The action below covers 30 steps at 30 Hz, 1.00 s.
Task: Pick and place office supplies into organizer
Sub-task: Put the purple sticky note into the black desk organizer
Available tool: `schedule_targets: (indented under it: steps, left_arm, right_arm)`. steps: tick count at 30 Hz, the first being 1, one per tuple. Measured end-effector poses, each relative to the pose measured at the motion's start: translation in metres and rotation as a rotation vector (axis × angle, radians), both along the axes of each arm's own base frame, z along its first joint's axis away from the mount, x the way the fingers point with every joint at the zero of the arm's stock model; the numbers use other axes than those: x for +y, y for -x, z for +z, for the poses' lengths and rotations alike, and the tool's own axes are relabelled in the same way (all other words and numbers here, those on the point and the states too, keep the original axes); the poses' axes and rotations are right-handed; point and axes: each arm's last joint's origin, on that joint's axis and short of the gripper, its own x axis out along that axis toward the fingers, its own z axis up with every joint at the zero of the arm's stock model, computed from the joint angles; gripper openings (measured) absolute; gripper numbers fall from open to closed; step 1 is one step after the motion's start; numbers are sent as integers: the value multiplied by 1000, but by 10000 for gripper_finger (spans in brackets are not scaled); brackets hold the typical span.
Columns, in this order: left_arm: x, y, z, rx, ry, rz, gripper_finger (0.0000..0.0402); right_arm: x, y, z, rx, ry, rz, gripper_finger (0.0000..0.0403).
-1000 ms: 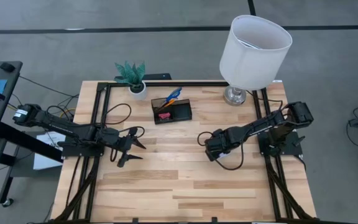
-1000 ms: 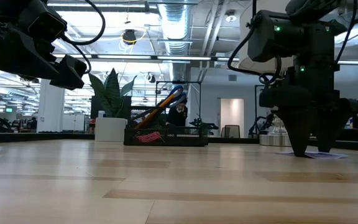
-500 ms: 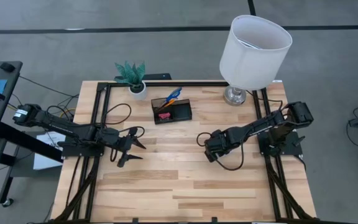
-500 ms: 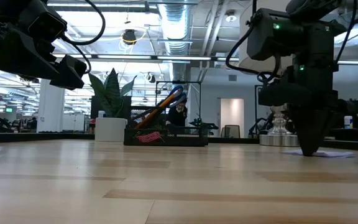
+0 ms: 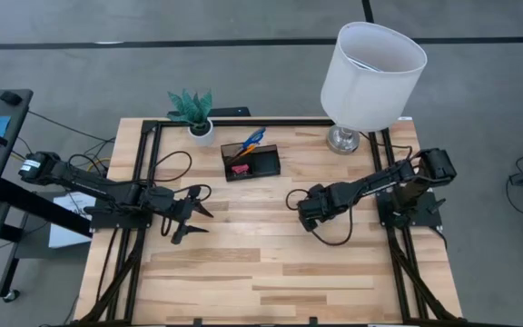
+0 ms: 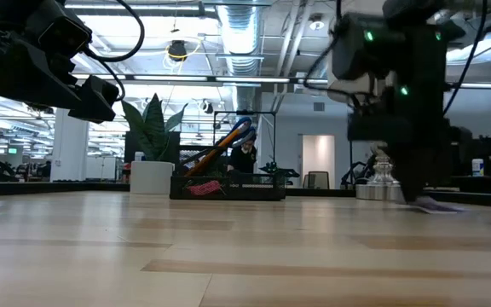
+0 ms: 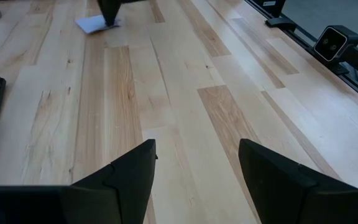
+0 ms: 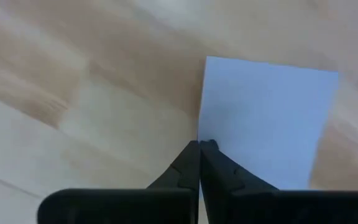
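right gripper (image 8: 199, 146) pinched closed on the note pad (image 8: 266, 118) edge; thin grip may slip. left gripper (image 7: 194, 165) open, empty.

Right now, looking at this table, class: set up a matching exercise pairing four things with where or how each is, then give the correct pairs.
Things:
1. pale blue square note pad
2. small black rectangular desk organizer
3. left gripper
4. white lamp with a drum shade

Places or states:
A. open, above bare wood
B. standing at the table's far right corner
C. flat on the wood at the shut right gripper tips
D. holding pencils and scissors, at the far middle of the table

Pairs: 1-C, 2-D, 3-A, 4-B
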Motion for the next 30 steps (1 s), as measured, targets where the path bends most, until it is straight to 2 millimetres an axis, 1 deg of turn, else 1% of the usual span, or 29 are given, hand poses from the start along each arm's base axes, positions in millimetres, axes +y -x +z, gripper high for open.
schedule_targets:
  steps: [5, 8, 13, 18, 25, 27, 30]
  left_arm:
    - [0, 0, 0, 0, 0, 0, 223]
    - [0, 0, 0, 0, 0, 0, 223]
    - [0, 0, 0, 0, 0, 0, 223]
    - [0, 0, 0, 0, 0, 0, 223]
    - [0, 0, 0, 0, 0, 0, 223]
    - [0, 0, 0, 1, 0, 0, 223]
    - [0, 0, 0, 0, 0, 0, 223]
  right_arm:
    - [1, -11, 19, -11, 14, 28, 0]
    - [1, -22, 31, -66, 8, 42, 0]
    - [-5, -35, 50, -125, 18, 53, 0]
    - [-23, -44, 65, -147, 54, 47, 0]
    - [-54, -50, 75, -174, 69, 30, 0]
    - [-60, -49, 74, -164, 67, 16, 0]
    - [-61, -49, 74, -162, 46, 20, 0]
